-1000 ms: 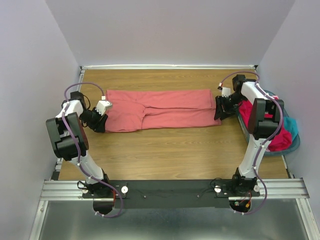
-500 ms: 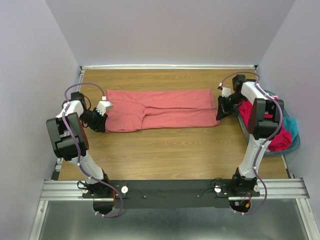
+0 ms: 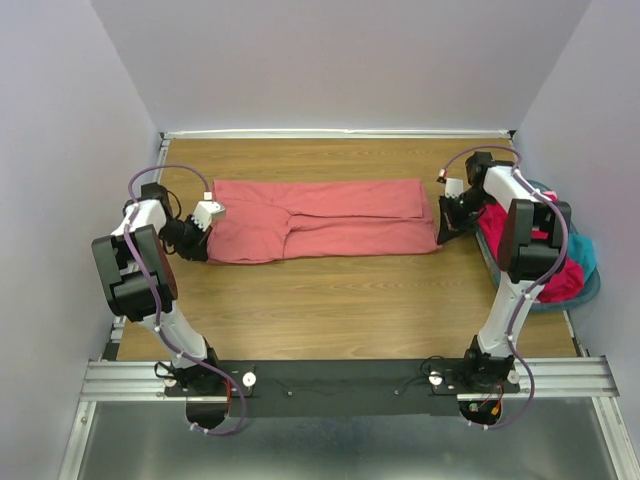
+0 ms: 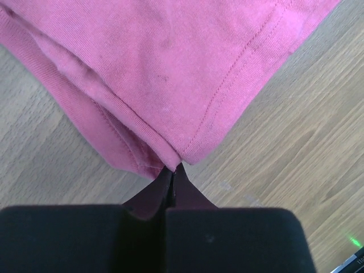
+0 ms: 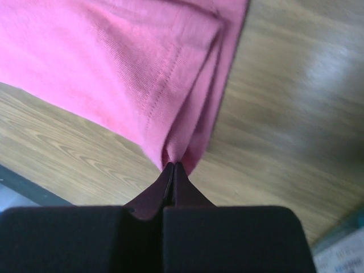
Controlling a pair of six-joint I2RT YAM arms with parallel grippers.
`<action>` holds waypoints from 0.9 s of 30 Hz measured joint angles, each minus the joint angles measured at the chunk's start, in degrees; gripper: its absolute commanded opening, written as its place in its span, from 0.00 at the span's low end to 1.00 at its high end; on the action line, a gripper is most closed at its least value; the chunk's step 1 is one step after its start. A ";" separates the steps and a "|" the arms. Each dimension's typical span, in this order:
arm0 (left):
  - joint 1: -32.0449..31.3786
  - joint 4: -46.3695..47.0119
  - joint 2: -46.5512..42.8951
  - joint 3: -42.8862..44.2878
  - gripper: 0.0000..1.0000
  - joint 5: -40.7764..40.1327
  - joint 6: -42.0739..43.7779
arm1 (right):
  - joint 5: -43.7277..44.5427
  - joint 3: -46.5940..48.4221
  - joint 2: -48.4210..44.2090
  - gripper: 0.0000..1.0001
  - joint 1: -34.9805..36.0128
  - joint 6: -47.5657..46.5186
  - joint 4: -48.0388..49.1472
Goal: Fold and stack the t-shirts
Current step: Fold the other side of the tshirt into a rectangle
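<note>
A large salmon-pink t-shirt [image 3: 320, 220] lies folded into a long strip across the middle of the wooden table. My left gripper [image 3: 205, 248] sits at the strip's left front corner. In the left wrist view its jaws [image 4: 172, 169] are shut, with the shirt's hemmed corner [image 4: 170, 85] pinched at the tips. My right gripper [image 3: 441, 237] is at the strip's right front corner. It is shut [image 5: 173, 165] on that corner of the shirt [image 5: 142, 74], and the cloth puckers at the tips.
A round teal basket [image 3: 592, 288] stands at the right edge of the table beside the right arm. It holds a magenta-red t-shirt [image 3: 555, 278] and a teal one [image 3: 584, 255]. Walls close in the left, back and right sides.
Both grippers were open at the shirt's ends a second ago and have now shut on its corners. The right gripper shifted slightly to the right.
</note>
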 measured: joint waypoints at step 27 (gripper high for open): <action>1.07 -0.26 -1.18 -3.39 0.34 -5.25 2.45 | 5.49 -4.28 -2.40 0.50 -0.50 -3.69 0.04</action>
